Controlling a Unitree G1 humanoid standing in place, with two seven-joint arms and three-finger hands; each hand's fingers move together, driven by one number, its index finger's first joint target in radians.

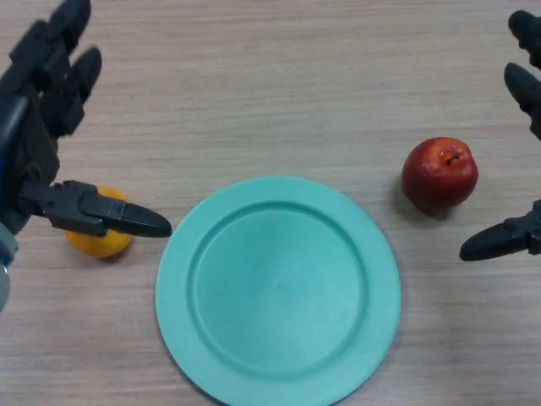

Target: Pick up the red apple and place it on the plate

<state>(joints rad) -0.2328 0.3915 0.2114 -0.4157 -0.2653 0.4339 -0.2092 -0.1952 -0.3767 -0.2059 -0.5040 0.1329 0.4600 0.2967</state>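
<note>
Reach step — right hand (517, 169) spread wide just beside the red apple (439, 174), not touching. Next: close around it, lift, carry to the teal plate (279, 355). Left hand (51, 93) open, idle.

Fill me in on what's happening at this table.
A humanoid robot stands over a teal plate that holds nothing. The red apple sits on the table to the plate's right, ungrasped, near the open right hand. The open left hand shows at the left, above an orange fruit.
</note>
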